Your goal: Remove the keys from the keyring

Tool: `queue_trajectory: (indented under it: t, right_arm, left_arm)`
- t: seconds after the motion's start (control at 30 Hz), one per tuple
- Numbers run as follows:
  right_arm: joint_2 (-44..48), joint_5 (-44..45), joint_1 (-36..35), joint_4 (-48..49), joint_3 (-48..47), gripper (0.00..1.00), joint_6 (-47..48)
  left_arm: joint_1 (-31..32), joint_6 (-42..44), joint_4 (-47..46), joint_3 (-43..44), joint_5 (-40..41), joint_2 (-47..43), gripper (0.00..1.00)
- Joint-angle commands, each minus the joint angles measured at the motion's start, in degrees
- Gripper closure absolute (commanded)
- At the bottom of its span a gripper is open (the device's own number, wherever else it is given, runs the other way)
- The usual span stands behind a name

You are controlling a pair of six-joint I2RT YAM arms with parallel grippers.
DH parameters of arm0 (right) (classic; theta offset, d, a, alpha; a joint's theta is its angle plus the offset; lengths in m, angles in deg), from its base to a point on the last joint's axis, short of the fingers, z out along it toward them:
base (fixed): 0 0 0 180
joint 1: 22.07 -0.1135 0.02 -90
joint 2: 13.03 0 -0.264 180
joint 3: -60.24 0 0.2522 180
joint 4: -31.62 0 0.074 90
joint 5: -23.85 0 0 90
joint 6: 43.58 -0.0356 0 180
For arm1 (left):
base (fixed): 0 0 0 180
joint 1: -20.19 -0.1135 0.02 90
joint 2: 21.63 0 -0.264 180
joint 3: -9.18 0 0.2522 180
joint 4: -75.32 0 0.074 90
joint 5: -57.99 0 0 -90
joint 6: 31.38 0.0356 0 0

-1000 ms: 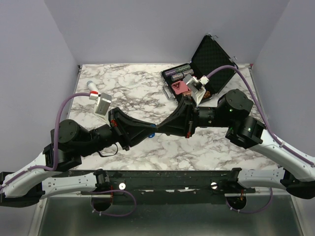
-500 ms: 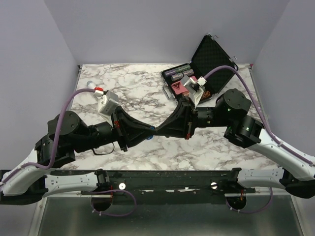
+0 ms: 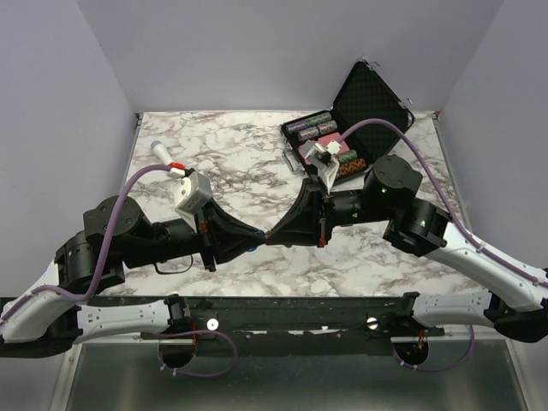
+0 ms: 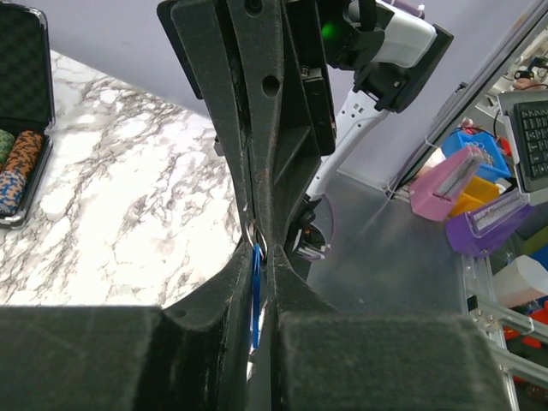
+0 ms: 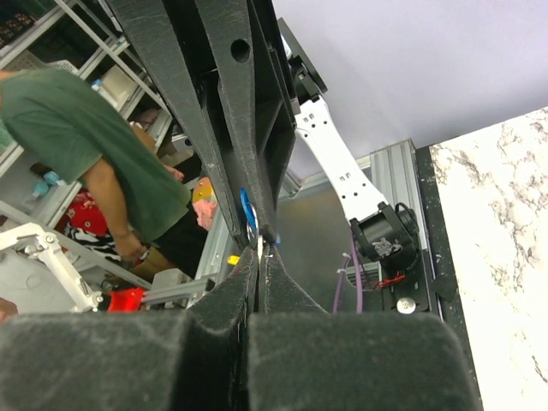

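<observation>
The top camera looks down from above and behind my bases onto the whole marble table (image 3: 231,145). My left wrist camera sits close behind my left gripper (image 4: 259,265) and faces right across the table. My right wrist camera sits close behind my right gripper (image 5: 257,253) and faces left past the table's near edge. Both wrist views share the keyring (image 4: 256,295), where my fingertips meet.

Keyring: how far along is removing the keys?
Done: both grippers hold it, tip to tip. In hand: the left gripper pinches the blue tag of the keyring; the right gripper is shut on silvery metal at its ring. Left: no key looks freed yet.
</observation>
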Motion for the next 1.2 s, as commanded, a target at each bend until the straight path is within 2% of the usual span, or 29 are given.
queue_trajectory:
  t: [0.0,0.03,0.07,0.1,0.13,0.23,0.33,0.43,0.53,0.63,0.73,0.83,1.17]
  right_arm:
    - [1.07,-1.13,-0.07,2.14,-0.67,0.99,-0.63]
    - [1.16,-0.87,-0.24,2.32,-0.58,0.99,-0.63]
    - [1.24,-0.60,-0.24,2.49,-0.49,0.99,-0.72]
    - [1.42,-0.34,-0.16,2.58,-0.66,0.99,-0.55]
    - [1.51,-0.08,-0.16,2.67,-0.66,0.99,-0.54]
    - [1.60,0.19,-0.24,2.59,-1.10,0.99,-0.28]
    - [1.51,0.37,-0.16,2.58,-1.54,0.99,-0.19]
    - [1.60,0.72,-0.24,2.58,-1.63,0.99,-0.11]
    - [1.95,1.94,-0.16,3.02,-1.54,0.99,-0.02]
    - [2.56,3.70,-0.15,4.25,-1.11,0.99,-0.10]
    - [3.00,5.11,-0.16,6.36,-0.05,0.99,-0.45]
    - [3.18,6.43,-0.24,7.33,0.74,0.99,-0.54]
    - [3.44,6.78,-0.16,9.62,1.36,0.99,-0.55]
  left_arm:
    - [0.16,0.56,2.19,-1.23,-2.28,-0.67,0.87]
    - [0.08,0.39,1.75,-1.31,-2.28,-0.58,0.80]
    - [0.08,0.21,1.22,-1.23,-2.19,-0.50,0.66]
    - [0.08,0.03,0.61,-1.23,-2.11,-0.41,0.60]
    - [0.08,-0.14,0.08,-1.14,-2.02,-0.41,0.49]
    - [0.08,-0.32,-0.97,-0.79,-1.40,-0.41,0.29]
    - [0.08,-0.58,-2.03,-0.52,-0.79,-0.41,0.19]
    - [0.08,-1.72,-3.70,-0.78,0.96,-1.11,0.05]
    - [0.08,-5.40,-8.25,-3.94,7.01,-4.17,0.04]
    - [0.08,-10.50,-18.25,-12.00,13.26,-10.14,0.05]
    - [0.08,-14.46,-28.20,-19.05,16.69,-13.93,0.15]
    - [0.08,-15.43,-29.89,-19.07,18.72,-13.16,0.21]
    - [0.08,-16.14,-33.94,-15.21,15.39,-5.78,0.38]
